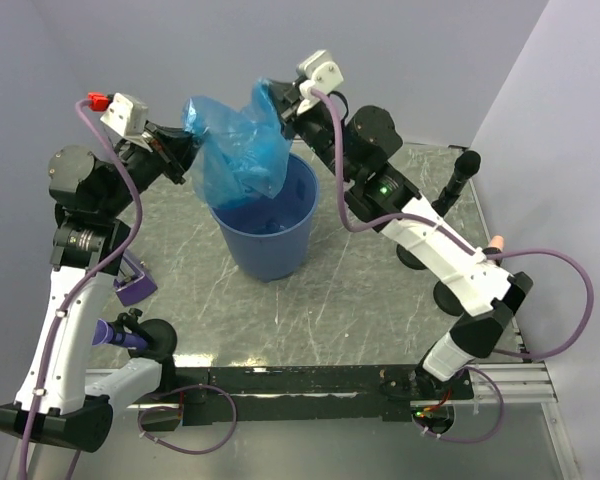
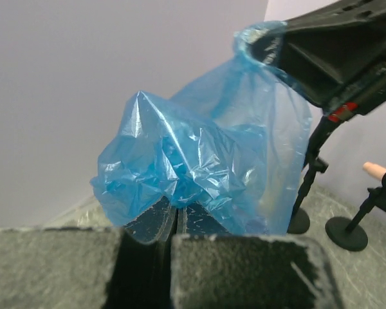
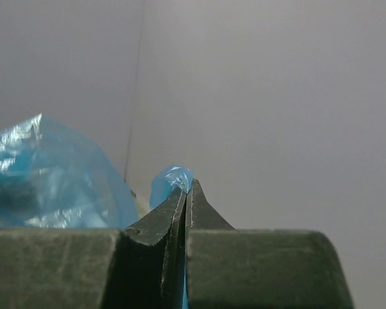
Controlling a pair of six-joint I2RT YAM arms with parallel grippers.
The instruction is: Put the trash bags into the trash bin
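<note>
When you held at this moment, your left end effector (image 1: 177, 152) and right end effector (image 1: 288, 103) were both closed on the trash bag (image 1: 230, 150), one at each upper side. They carried it spread above the trash bin (image 1: 270, 255). The bin stood upright on the bench (image 1: 360, 290), towards the far edge and a little left of centre. The bag's lower end hung at the bin's mouth, over its far-left rim, and most of the film was above the rim.

Findings on risk:

1. The right wrist view showed only a small tip of film between the closed fingers. That hold looked marginal to me, and a pull from the left arm could have stripped it out.
2. The bag bulged wider towards the left edge than the bin's mouth. If you had released it there, I judged it could drape over the rim and slide out onto the bench.
3. Uneven release would have swung the bag towards whichever arm held on.
4. The bin looked light, so film snagging on its rim could have tipped or shifted it.
</note>
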